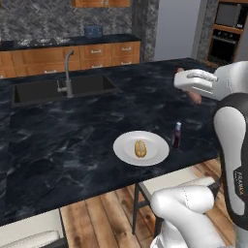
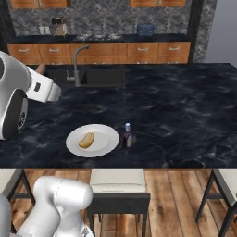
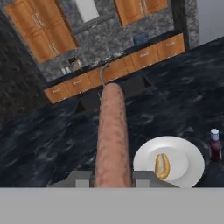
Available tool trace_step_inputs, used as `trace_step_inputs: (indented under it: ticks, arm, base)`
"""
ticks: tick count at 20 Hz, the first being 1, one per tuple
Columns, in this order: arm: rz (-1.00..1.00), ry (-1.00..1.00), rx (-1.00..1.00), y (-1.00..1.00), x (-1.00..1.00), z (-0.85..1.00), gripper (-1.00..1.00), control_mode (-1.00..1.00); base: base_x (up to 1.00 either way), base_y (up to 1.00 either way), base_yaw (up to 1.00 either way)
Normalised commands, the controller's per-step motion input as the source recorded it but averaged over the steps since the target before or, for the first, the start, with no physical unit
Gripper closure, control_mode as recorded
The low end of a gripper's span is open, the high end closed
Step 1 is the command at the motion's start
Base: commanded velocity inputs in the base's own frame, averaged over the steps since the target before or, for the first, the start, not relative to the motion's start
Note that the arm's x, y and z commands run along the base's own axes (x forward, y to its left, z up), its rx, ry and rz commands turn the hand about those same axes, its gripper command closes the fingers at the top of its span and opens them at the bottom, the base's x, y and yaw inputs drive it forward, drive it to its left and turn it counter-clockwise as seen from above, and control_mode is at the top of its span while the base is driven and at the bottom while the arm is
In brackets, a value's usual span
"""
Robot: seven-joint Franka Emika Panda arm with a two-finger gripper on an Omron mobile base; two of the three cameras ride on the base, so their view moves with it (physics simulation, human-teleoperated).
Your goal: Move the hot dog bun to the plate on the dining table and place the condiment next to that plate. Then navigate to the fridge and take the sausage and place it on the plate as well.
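while our hand (image 3: 113, 180) clamps the sausage (image 3: 112, 135) above the counter (image 1: 72, 126), the hot dog bun (image 1: 140, 148) lies on the plate (image 1: 155, 154), the condiment (image 1: 177, 134) just beside; "franka" marks our arm.

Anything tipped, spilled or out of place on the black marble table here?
Nothing stands out. The golden-tan bun lies on the round white plate, the slim dark red bottle stands upright beside it, and the gripper holds the reddish-brown sausage.

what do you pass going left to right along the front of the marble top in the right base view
hot dog bun lying on the plate → condiment standing just right of the plate, all on the dining table.
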Motion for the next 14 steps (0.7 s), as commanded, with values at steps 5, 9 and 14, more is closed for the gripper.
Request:
trace_step_inputs:
  ticks: [5,9,14]
  arm:
    - [-0.19,0.33,0.00,0.00,0.95,-0.56,1.00,-1.00]
    - [0.00,0.37,0.00,-0.02,0.57,-0.90,1.00,-1.00]
    - [0.00,0.26,0.00,-0.03,0.28,-0.84,1.00,-1.00]
  base:
    - [0.00,0.00,0.00]
    - [0.00,0.00,0.00]
    - [0.00,0.00,0.00]
